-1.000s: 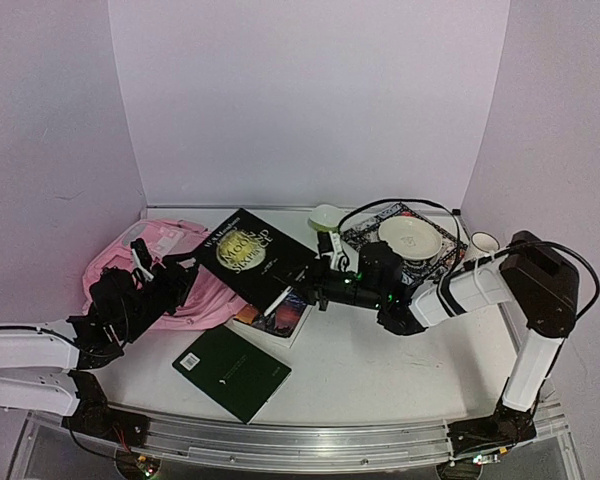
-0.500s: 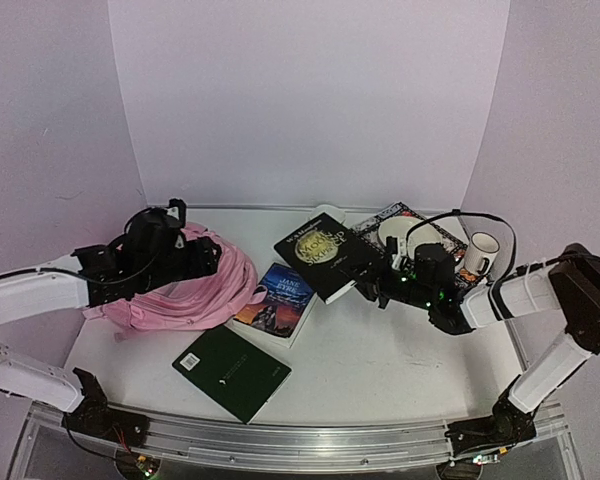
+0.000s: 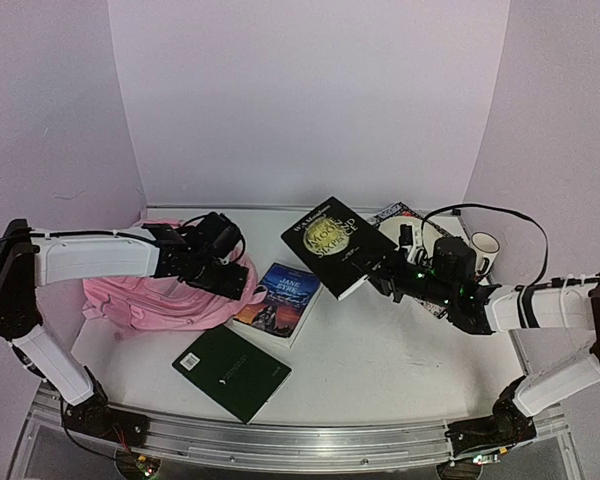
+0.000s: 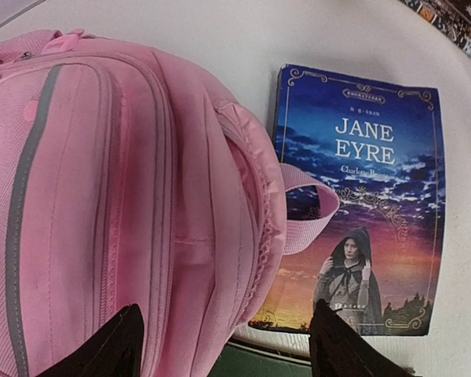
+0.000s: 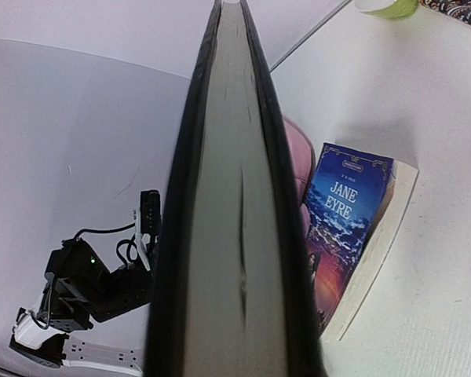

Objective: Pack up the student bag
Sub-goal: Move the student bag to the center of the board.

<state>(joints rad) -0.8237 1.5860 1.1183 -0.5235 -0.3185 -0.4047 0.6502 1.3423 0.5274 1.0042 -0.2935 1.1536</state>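
Note:
The pink student bag point(image 3: 160, 300) lies flat at the left of the table; it fills the left of the left wrist view point(image 4: 102, 196). My left gripper point(image 3: 238, 278) hovers over the bag's right edge, fingers point(image 4: 114, 349) apart with nothing between them. A Jane Eyre book point(image 3: 282, 298) lies against that edge, and the bag's pink loop rests on it point(image 4: 361, 204). My right gripper point(image 3: 388, 280) is shut on a black book with a gold disc point(image 3: 337, 240) and holds it tilted above the table. That book point(image 5: 235, 236) shows edge-on and hides the right fingers.
A dark green book point(image 3: 231, 372) lies near the front edge. A white mug point(image 3: 483, 243) and a patterned book point(image 3: 393, 213) sit at the back right behind the right arm. A green rim point(image 5: 386, 6) shows at the back. Purple walls surround the table.
My right gripper has carried the black book from over the bag to the right and lowered it somewhat. My left arm has swung from the bag's left to its right edge.

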